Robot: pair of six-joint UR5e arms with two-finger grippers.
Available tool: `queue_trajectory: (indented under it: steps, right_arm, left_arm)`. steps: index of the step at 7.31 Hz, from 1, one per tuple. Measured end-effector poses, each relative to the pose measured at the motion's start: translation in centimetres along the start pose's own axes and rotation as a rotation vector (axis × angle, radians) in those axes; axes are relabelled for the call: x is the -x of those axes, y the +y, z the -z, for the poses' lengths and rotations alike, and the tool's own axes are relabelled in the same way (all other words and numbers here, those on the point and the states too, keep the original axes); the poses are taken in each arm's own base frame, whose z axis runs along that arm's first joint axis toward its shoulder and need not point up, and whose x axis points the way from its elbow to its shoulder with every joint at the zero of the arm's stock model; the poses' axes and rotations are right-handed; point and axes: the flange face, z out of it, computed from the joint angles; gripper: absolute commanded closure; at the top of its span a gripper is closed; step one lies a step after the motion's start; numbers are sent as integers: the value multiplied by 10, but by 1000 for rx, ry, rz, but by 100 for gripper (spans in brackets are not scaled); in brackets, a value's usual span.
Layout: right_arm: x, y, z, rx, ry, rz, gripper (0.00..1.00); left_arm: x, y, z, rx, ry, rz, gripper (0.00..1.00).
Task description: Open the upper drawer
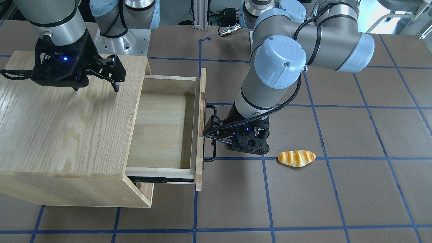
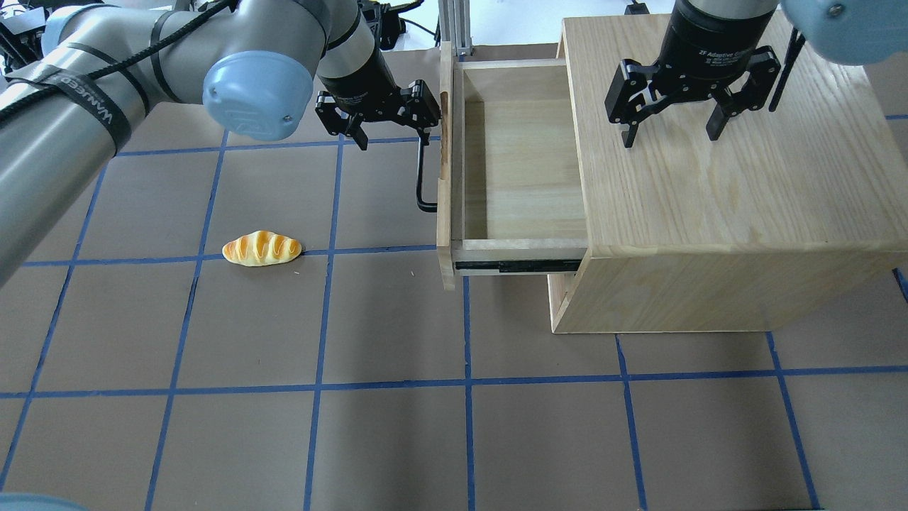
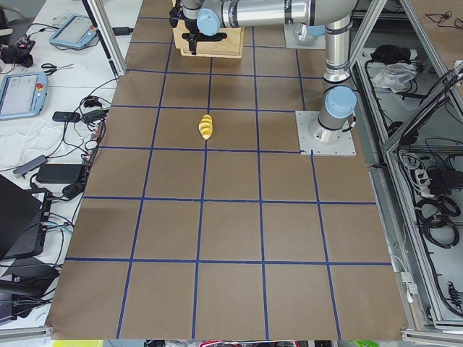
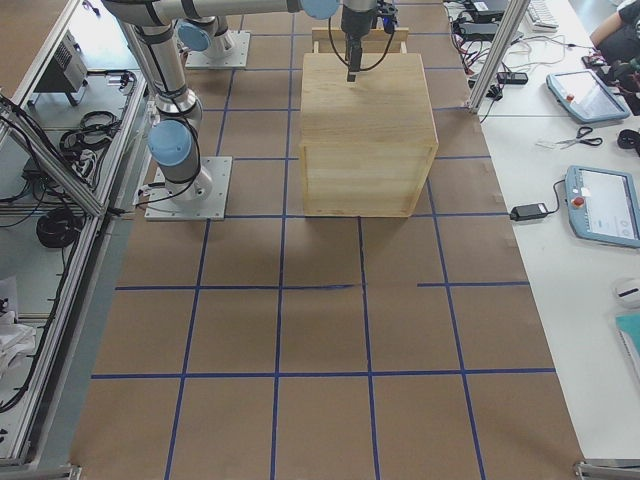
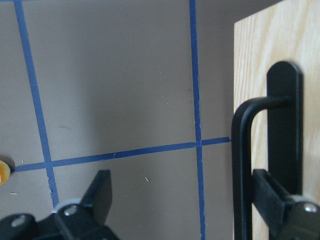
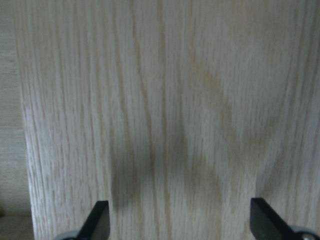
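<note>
The upper drawer (image 2: 521, 167) sits in the upper middle of the overhead view, drawn well out leftward from its cabinet: a shallow box of pale smooth wood, its bare floor showing and a black slide rail (image 2: 514, 267) exposed along its near side. Left of centre in that view a glossy golden bread roll (image 2: 262, 248) with pale stripes lies on the matte brown table (image 2: 397, 426), which is gridded with blue tape. Further right, the left gripper (image 2: 390, 131) is at the drawer's flat front panel with its jaws spread wide. The wrist view shows one black finger (image 5: 272, 195) tucked between the panel and the long black bar handle (image 2: 422, 177), the other well out over the table. Right of the drawer stands the boxy cabinet (image 2: 709, 213) of strongly grained oak. The right gripper (image 2: 672, 135) is over its top near the upper right, jaws apart and tips pointing down – whether they touch the wood cannot be told.
</note>
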Motion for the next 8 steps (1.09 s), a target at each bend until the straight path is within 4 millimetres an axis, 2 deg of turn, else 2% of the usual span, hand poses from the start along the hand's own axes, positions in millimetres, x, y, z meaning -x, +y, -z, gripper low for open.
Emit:
queue_trajectory:
  steps: [3, 8]
  right_arm:
    - [0, 0, 0, 0, 0, 0, 0]
    - [0, 0, 0, 1, 0, 1, 0]
  left_arm:
    - [15, -3, 4, 4, -3, -7, 0]
    - [18, -3, 5, 4, -4, -30, 0]
